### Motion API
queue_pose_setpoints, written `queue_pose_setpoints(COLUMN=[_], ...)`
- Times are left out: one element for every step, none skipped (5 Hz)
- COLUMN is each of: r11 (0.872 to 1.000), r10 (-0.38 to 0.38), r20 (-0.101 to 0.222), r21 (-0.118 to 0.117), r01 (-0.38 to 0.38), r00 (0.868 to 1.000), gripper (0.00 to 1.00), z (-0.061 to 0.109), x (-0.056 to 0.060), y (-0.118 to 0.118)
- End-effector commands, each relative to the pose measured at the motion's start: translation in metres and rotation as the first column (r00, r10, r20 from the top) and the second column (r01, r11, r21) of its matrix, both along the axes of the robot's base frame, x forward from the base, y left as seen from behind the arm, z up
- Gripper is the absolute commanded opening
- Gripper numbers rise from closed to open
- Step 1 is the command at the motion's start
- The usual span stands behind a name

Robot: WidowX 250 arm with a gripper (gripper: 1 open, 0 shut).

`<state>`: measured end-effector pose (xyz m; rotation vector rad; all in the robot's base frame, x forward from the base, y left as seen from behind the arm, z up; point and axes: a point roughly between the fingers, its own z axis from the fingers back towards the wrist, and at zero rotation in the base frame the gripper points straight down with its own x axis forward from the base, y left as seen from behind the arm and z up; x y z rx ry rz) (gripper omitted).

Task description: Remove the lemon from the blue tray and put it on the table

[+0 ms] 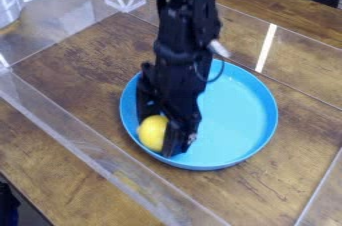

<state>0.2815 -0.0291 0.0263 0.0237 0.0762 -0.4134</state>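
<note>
Camera view: Open gripper reaches lemon in blue tray

Black fingers of the gripper [163, 130] stand apart around the lemon [154, 131], which lies in the near part of the blue tray [238, 120]. The step in hand appears to be the grasp; next, the jaws need to close squarely, then lift the fruit over the rim. Around the tray spreads the brown wooden table [67, 62], with clear panels [83, 142] at left and glossy reflections toward the back.

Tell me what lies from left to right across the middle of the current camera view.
Dark brown wooden table, yellow lemon, bare right part of the blue tray.
</note>
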Motion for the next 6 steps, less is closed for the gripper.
queue_pose_setpoints(r11=[1.000, 1.000, 1.000, 1.000, 0.999, 0.999], r10=[-0.006, -0.011, -0.019, -0.024, -0.033, -0.044], r20=[0.050, 0.051, 0.049, 0.044, 0.043, 0.044], r21=[0.006, 0.001, 0.003, 0.003, 0.004, 0.003], r01=[0.005, 0.011, 0.019, 0.024, 0.033, 0.044], r00=[0.999, 0.999, 0.999, 0.999, 0.999, 0.998], gripper=[0.00, 0.00, 0.00, 0.00, 0.00, 0.00], z=[0.017, 0.014, 0.008, 0.001, -0.003, -0.007], x=[0.012, 0.014, 0.024, 0.032, 0.040, 0.045], y=[0.002, 0.004, 0.008, 0.014, 0.019, 0.022])
